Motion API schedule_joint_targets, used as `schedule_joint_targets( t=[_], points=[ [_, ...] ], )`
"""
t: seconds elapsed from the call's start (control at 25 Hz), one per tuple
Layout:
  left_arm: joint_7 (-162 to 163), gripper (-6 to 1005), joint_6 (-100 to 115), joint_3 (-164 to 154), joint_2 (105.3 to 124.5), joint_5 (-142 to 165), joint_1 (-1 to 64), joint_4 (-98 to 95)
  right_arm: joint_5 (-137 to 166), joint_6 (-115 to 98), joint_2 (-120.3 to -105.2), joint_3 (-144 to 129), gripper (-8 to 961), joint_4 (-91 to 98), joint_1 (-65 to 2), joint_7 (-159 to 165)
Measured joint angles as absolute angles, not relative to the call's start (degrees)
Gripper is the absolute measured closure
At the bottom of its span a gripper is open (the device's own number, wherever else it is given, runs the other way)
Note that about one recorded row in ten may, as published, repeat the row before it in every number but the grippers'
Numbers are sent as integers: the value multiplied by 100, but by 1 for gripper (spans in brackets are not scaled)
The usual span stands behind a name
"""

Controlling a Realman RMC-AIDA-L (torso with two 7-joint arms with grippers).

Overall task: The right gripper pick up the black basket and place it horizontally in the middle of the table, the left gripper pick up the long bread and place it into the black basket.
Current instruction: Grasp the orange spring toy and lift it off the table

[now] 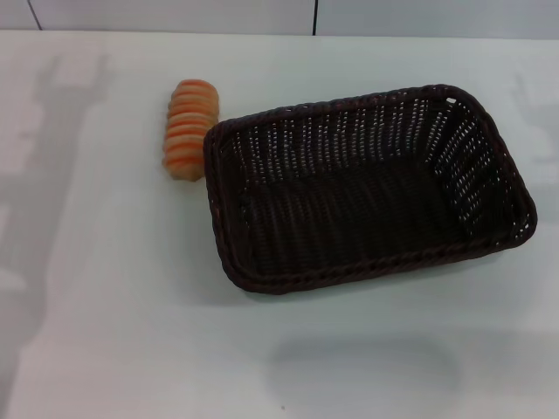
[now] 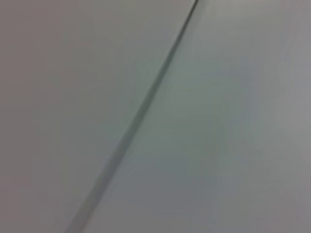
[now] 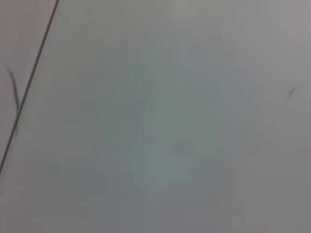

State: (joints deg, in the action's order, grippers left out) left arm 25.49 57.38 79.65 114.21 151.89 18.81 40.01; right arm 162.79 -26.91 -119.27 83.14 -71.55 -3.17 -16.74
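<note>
The black basket (image 1: 367, 188) sat on the white desk (image 1: 105, 332), its long side running roughly crosswise and slightly skewed. The long bread (image 1: 189, 129) lay on the desk just beside the basket's far-left corner, outside it. Neither set of jaws appeared in any view, so their state could not be told.

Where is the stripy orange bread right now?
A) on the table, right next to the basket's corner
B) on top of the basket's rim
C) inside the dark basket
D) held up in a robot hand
A: the long bread lies on the white table just outside the black basket, by its far left corner; no gripper is in view.
</note>
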Motion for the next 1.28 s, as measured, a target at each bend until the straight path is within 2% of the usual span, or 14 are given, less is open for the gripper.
schedule_joint_targets(
  t=[0.24,0.4,0.52,0.56,0.68,0.72,0.76,0.8,0.84,0.96,1.28],
  points=[
    [3700,158,2820,7951,11205,16433,1503,5883,16283,-2680,-11927,8314,169,-7149,-339,-1674],
    [2841,158,756,7897,11184,16517,1458,7105,16264,-2680,-11927,8316,169,-7090,-369,-1674],
    [1948,158,-1206,7964,11302,16518,1556,8045,16255,-2680,-11927,8322,169,-7037,-379,-1674],
    [1948,158,-1206,7964,11302,16518,1556,8045,16255,-2680,-11927,8322,169,-7037,-379,-1674],
    [1283,158,-2711,8238,11516,16449,1771,8635,16247,-2680,-11932,8326,169,-7015,-385,-1673],
    [1283,158,-2711,8238,11516,16449,1771,8635,16245,-2680,-11935,8327,169,-7000,-388,-1674],
    [1111,158,-3048,8349,11583,16395,1856,8738,16245,-2680,-11935,8327,169,-7000,-388,-1674],
    [599,158,-4009,8713,11754,16161,2126,8890,16245,-2681,-11936,8326,169,-6993,-392,-1673],
    [440,158,-4335,8845,11790,16047,2252,8887,16244,-2681,-11935,8323,169,-6976,-403,-1674],
    [264,159,-5006,9113,11803,15788,2685,8660,16243,-2682,-11936,8306,169,-6937,-431,-1666],
    [228,159,-5167,9474,11812,15838,3577,7526,16238,-2690,-11911,8121,168,-6759,-531,-1618]
  ],
)
